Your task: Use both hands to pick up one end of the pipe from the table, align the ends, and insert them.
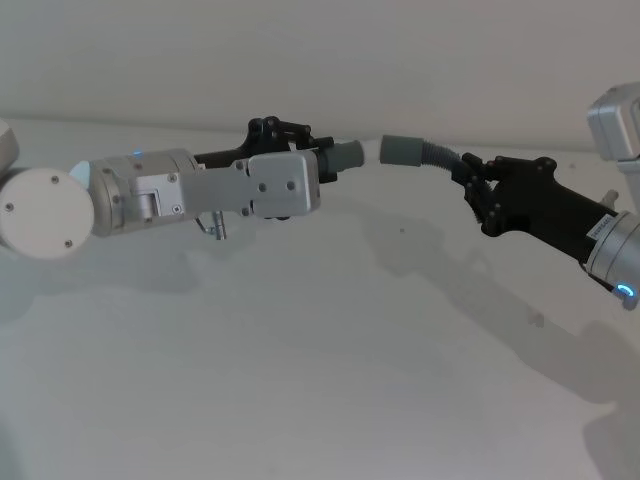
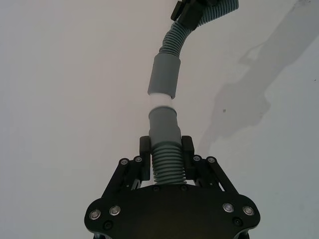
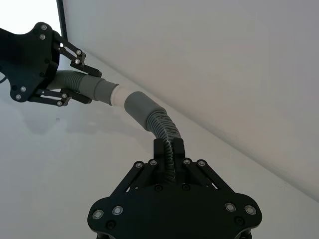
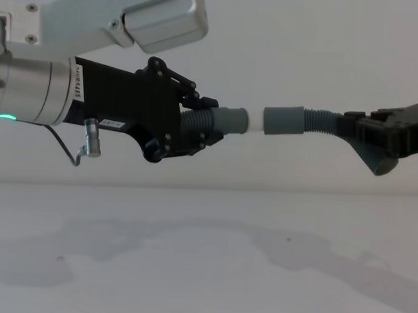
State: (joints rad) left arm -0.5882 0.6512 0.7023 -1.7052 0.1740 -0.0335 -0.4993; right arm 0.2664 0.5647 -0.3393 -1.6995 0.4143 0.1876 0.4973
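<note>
Both pipe pieces are held well above the table (image 4: 205, 266), so that the ends can be lined up freely. The left gripper (image 4: 209, 123), at 9 o'clock in the chest view, is clamped on the ribbed hose behind the white-tipped cuff (image 4: 236, 121). The right gripper (image 4: 353, 130), at 3 o'clock, is closed on the hose behind the sleeve (image 4: 283, 120); the white tip is pointed at the sleeve mouth, its end already in it, apparently ready to be pushed further in.
</note>
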